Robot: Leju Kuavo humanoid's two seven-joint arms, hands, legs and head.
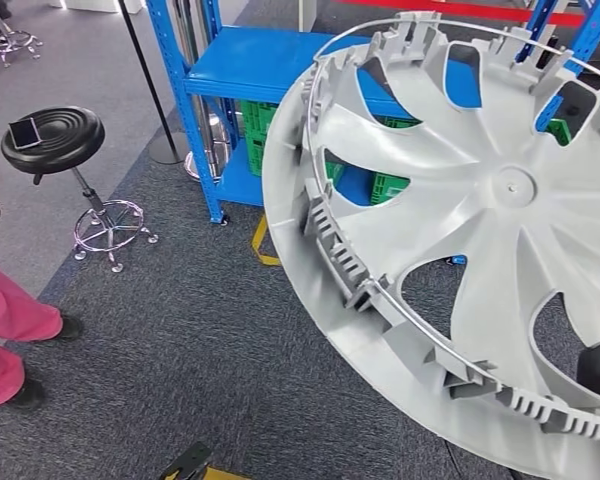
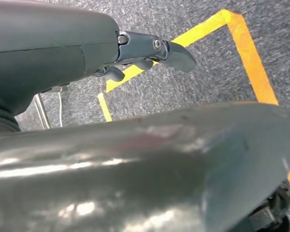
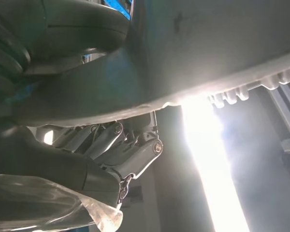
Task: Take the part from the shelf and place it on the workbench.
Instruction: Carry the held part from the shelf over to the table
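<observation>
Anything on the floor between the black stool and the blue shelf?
Head view: a thin black pole on a round base stands between the stool and the shelf, with a round chrome base beside it.

The head view was evenly lit and sharp, while the right wrist view was dim, blown out by white glare behind the silhouetted part (image 3: 209, 43).

We see grey carpet (image 1: 191, 340) across the floor, with yellow tape (image 1: 261, 245) marking lines on it. A blue metal rack (image 1: 206, 90) stands at the back, green crates (image 1: 255, 135) on its lower level. To the left a black round stool (image 1: 53, 138) on a chrome base holds a small flat device (image 1: 25, 132). At the left edge we see a person's pink trouser legs (image 1: 10, 330) and dark shoes (image 1: 69, 328).
</observation>
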